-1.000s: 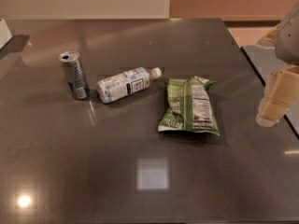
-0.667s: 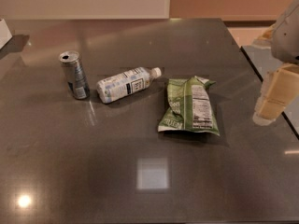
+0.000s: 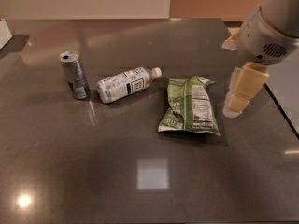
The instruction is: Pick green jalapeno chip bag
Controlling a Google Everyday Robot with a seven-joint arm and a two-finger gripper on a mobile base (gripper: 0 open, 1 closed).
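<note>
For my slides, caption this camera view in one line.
Gripper poised beside the green jalapeno chip bag; bottle lying and can standing farther along the table.

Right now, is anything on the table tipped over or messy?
Yes. The plastic bottle lies on its side, though its cap is on and nothing has spilled. The green jalapeno chip bag is crumpled and lies flat. The can stands upright. The gripper hangs just right of the bag, not touching it.
</note>
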